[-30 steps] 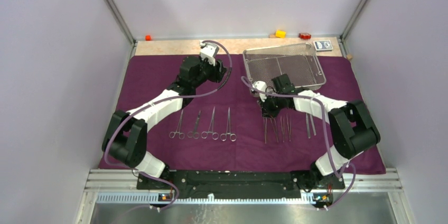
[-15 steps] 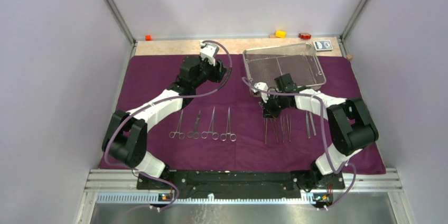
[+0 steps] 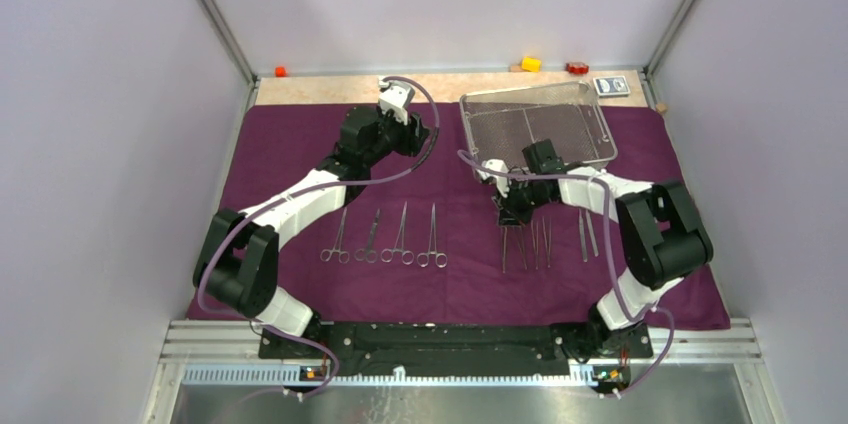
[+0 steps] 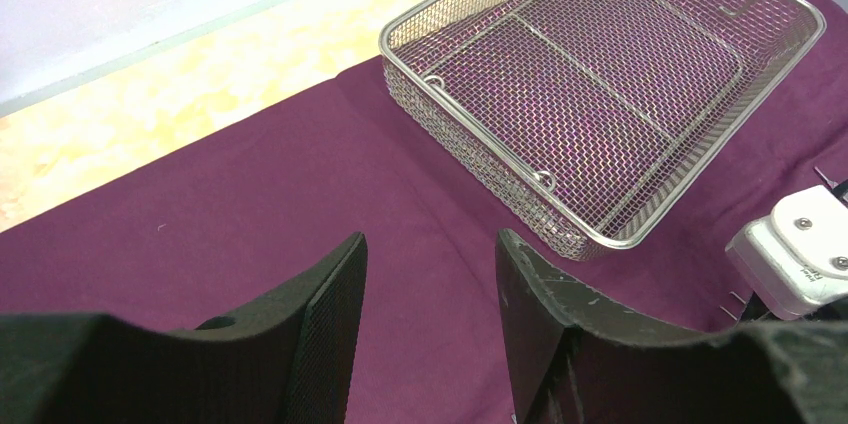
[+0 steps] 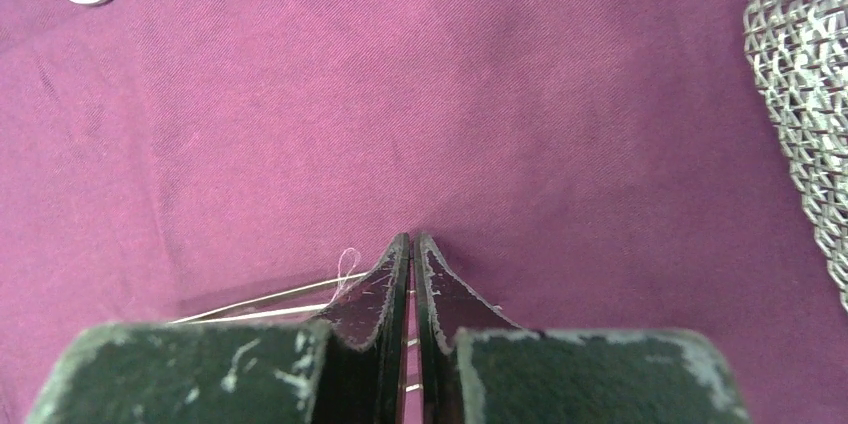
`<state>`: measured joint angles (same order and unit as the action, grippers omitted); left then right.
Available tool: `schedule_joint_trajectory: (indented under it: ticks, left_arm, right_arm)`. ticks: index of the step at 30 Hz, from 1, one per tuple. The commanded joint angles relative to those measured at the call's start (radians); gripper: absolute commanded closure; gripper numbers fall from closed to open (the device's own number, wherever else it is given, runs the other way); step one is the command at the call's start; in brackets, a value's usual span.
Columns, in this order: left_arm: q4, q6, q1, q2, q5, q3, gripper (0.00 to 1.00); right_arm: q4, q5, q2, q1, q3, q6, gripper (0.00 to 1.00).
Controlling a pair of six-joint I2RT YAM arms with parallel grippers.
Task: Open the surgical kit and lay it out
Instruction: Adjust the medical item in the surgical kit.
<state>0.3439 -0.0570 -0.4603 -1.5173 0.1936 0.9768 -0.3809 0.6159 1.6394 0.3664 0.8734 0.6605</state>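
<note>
– Right gripper: what do you make of it?

– Its fingers are pressed together, tips low over the purple cloth wrap, just in front of the near rim of the wire-mesh tray. In the wrist view, thin steel prongs run out to the left from under the fingers. I cannot tell whether they are pinched or only lie beneath.

– And the left gripper?

– Its jaws stand apart with nothing between them. It hangs above bare cloth at the far middle, left of the tray and apart from it.

– Where does the kit lie?

– The wrap is spread flat over most of the tabletop, with a pale strip bare along the far edge. The tray sits on the wrap's far right part, and the purple shows through its mesh floor. Four ring-handled clamps lie side by side left of centre, rings toward the arm bases. The tweezers lie in a row to their right, roughly parallel, and the leftmost are just beside the right gripper.

– Anything off the cloth?

– A yellow block, a red block and a card packet sit behind the tray. An orange block sits at the far left corner.
</note>
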Motion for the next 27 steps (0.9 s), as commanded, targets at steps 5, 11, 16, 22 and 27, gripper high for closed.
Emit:
schedule_joint_trajectory:
  ticks: [5,11,16,22,27]
  left_arm:
    - [0.041,0.000,0.003,-0.001,0.009,0.003,0.44]
    - [0.041,0.000,0.003,-0.007,0.008,0.005,0.44]
    - [0.040,0.000,0.004,-0.013,0.010,0.009,0.44]
    - [0.039,-0.001,0.003,-0.017,0.012,0.013,0.44]
    - [0.036,-0.004,0.003,-0.020,0.016,0.016,0.44]
  right_arm:
    - [-0.068,0.070,0.043,-0.027,0.081,0.114,0.95]
    - [-0.105,0.093,0.039,-0.040,0.106,0.144,0.93]
    - [-0.119,0.100,0.027,-0.041,0.113,0.162,0.91]
    - [-0.127,0.100,0.008,-0.041,0.123,0.120,0.86]
    - [-0.110,0.070,-0.015,-0.040,0.121,0.036,0.78]
